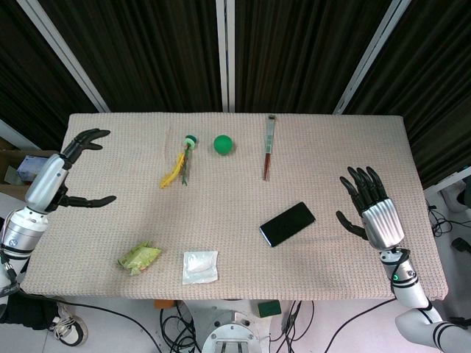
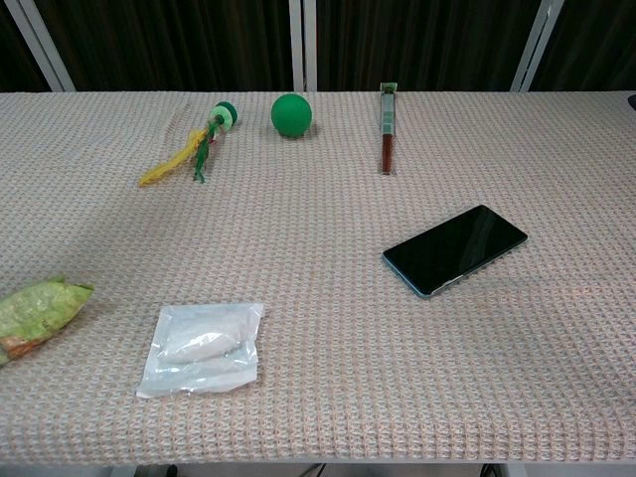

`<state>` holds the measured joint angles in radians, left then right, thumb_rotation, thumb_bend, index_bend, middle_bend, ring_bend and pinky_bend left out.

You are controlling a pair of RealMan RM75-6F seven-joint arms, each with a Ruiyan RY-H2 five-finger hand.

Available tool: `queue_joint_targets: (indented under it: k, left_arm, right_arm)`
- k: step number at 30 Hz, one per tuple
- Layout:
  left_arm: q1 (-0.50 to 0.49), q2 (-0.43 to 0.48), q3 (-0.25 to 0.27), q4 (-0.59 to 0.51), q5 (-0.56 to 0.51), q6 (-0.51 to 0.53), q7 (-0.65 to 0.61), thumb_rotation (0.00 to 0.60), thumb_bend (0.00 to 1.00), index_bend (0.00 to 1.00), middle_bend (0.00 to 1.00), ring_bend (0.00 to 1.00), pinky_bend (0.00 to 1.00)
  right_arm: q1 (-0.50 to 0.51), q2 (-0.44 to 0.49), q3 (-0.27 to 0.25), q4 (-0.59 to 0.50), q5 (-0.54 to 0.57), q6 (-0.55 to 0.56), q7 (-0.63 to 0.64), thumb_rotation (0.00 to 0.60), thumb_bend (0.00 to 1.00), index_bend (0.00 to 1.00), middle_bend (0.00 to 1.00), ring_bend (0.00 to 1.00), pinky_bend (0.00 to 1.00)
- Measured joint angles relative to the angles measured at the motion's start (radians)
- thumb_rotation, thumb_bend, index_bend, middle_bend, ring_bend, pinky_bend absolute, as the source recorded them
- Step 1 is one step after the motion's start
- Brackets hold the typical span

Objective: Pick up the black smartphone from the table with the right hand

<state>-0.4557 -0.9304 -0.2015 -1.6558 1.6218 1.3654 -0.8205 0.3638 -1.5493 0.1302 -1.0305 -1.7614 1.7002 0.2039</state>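
The black smartphone (image 1: 287, 223) lies flat and slanted on the beige cloth, right of the table's middle; the chest view shows the smartphone (image 2: 455, 249) screen up. My right hand (image 1: 372, 207) hovers to the phone's right near the table's right edge, fingers spread, holding nothing, a short gap from the phone. My left hand (image 1: 76, 168) is at the far left edge, fingers apart and empty. Neither hand appears in the chest view.
A green ball (image 1: 223, 144), a yellow-green feather toy (image 1: 181, 164) and a pack of chopsticks (image 1: 269, 147) lie at the back. A green snack bag (image 1: 139, 257) and a clear plastic pouch (image 1: 200, 266) sit near the front edge.
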Motion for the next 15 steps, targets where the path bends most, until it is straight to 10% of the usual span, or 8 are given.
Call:
queue_joint_targets:
  k: [15]
  left_arm:
    - [-0.006, -0.009, 0.025, 0.02, -0.002, -0.003, 0.025, 0.569, 0.0, 0.1, 0.12, 0.07, 0.24]
  right_arm:
    - [0.014, 0.025, -0.04, -0.028, -0.014, -0.024, -0.04, 0.6, 0.32, 0.0, 0.0, 0.0, 0.0]
